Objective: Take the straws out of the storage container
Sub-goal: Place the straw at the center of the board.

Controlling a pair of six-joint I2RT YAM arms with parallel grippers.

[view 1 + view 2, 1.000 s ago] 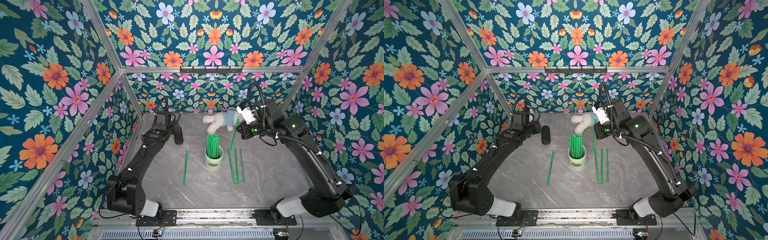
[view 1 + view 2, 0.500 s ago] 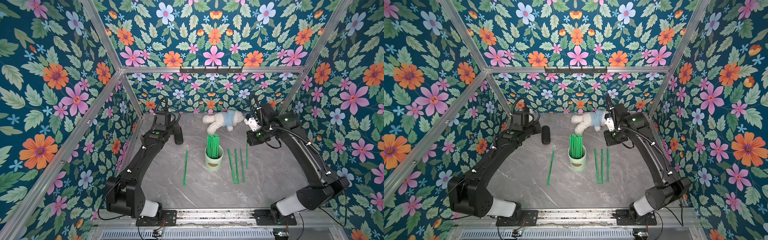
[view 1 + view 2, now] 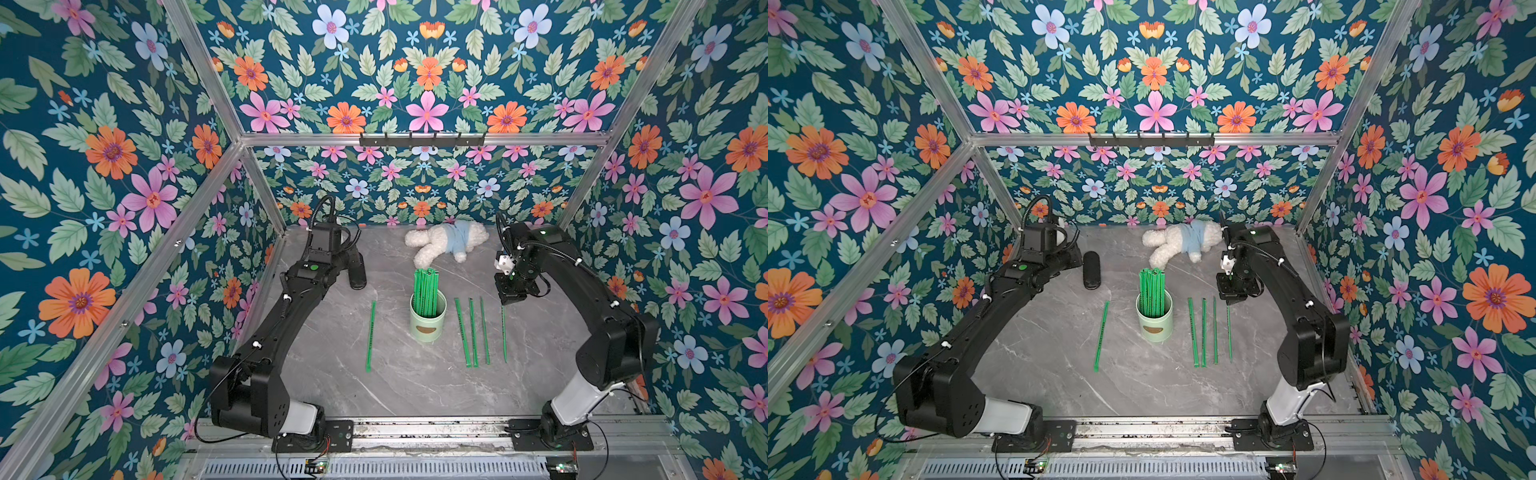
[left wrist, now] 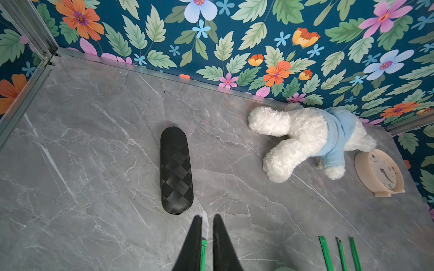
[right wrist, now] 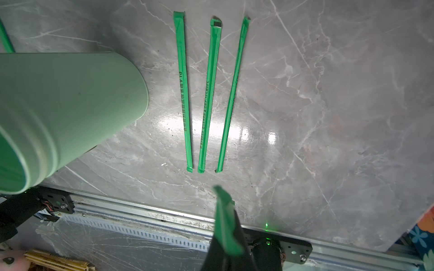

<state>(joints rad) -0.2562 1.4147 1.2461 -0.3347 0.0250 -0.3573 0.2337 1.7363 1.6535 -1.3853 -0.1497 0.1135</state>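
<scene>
floral wallpaper wraps the cell around a grey marble bench (image 3: 399,390). in both top views the mint storage container (image 3: 427,328) stands upright mid-bench with a bundle of straws (image 3: 424,286) poking out. a lone straw (image 3: 370,336) lies to its left and three loose straws (image 3: 472,332) to its right. just beyond them the right gripper (image 3: 502,304) holds a fourth straw (image 3: 503,332) by its upper end. a white plush toy (image 3: 446,245) lies at the back. from the left wrist, the left gripper (image 4: 207,219) has its jaws a slit apart, gripping nothing, near a black woven case (image 4: 176,171). from the right wrist, the jaws are clenched on that fourth straw, with the container close by.
</scene>
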